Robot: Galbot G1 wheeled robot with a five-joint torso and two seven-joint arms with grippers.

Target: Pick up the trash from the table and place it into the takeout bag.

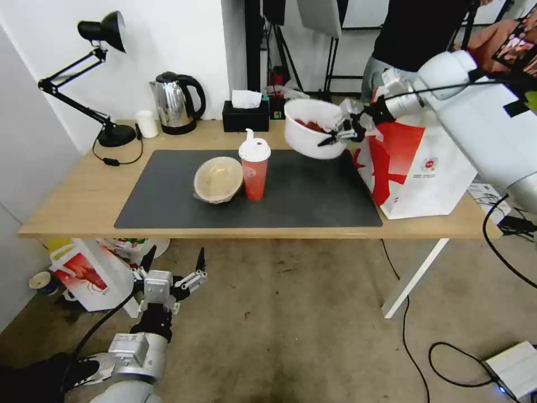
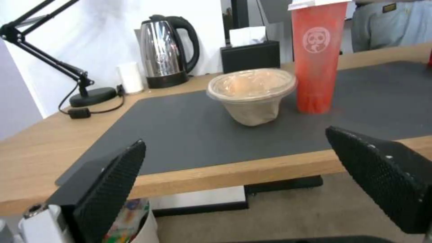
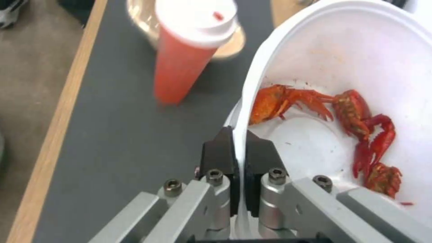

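My right gripper (image 1: 334,134) (image 3: 239,135) is shut on the rim of the white bowl (image 1: 312,130) (image 3: 324,60), which hangs tilted above the mat with red crayfish shells (image 3: 360,114) inside. The takeout bag (image 1: 417,162), white with a red panel, stands on the table (image 1: 78,196) just right of the bowl. On the dark mat (image 1: 302,190) stand the red cup (image 1: 254,168) (image 2: 316,57) (image 3: 184,60) with a white lid and, to its left, the tan film-covered bowl (image 1: 218,179) (image 2: 252,94). My left gripper (image 1: 173,266) (image 2: 234,162) is open, low in front of the table's edge.
A black desk lamp (image 1: 95,78), small white cup (image 1: 147,123), steel kettle (image 1: 176,103) and black tissue box (image 1: 246,115) line the table's far edge. A smaller white and red bag (image 1: 84,274) sits on the floor under the left end. A person stands behind the takeout bag. Cables lie right.
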